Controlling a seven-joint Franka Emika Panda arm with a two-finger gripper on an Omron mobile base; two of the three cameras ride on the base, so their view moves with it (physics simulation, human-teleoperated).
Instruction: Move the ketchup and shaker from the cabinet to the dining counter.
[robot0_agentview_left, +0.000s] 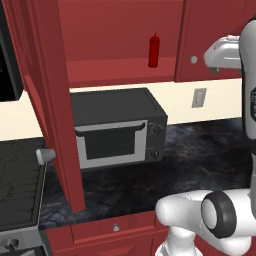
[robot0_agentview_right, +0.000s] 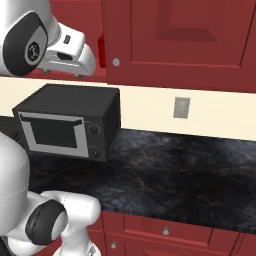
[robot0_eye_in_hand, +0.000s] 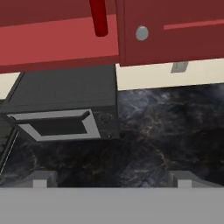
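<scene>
Red slim ketchup (robot0_agentview_left: 154, 50) on cabinet (robot0_agentview_left: 120, 67) shelf

This is a rendered home kitchen. A dark-red wall cabinet (robot0_agentview_left: 120, 35) with raised-panel doors and round silver knobs hangs above a black marbled stone tabletop (robot0_agentview_left: 200, 160) carrying a grey microwave (robot0_agentview_left: 117, 127). A red ketchup (robot0_agentview_left: 154, 50) bottle stands on the cabinet's open shelf. A wall socket (robot0_agentview_left: 199, 97) sits on the cream backsplash, and red base drawers (robot0_agentview_right: 165, 230) run below.
</scene>
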